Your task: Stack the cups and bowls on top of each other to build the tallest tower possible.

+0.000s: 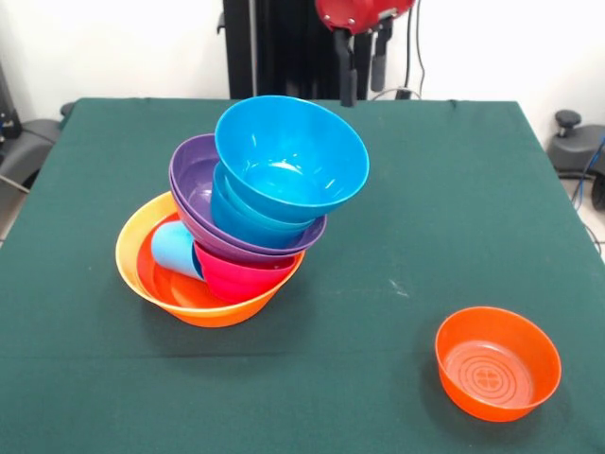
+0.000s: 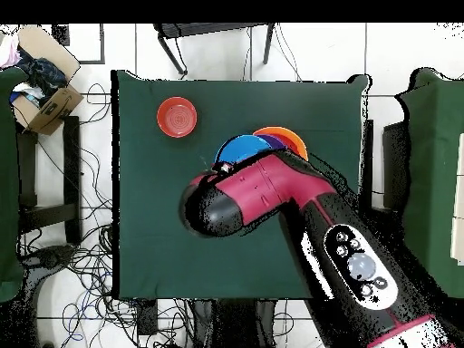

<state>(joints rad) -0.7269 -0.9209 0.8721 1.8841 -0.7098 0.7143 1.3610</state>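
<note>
Behind the leaning tower (image 1: 248, 213), fingers (image 1: 364, 71) hang released; lone red-orange bowl (image 1: 497, 362) near the table (image 1: 454, 189) edge.

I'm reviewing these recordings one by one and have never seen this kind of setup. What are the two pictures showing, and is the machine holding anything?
The machine is a single red and black robot arm with a gripper, standing at a table covered in green cloth. One picture faces the robot from across the table; the other looks straight down, where the arm hides most of the pile. On the table stands a leaning tower of nested bowls: a large orange bowl at the base, with a light blue cup lying inside it, and a blue bowl on top. A small red-orange bowl sits apart. The gripper hangs behind the tower, holding nothing.
</note>
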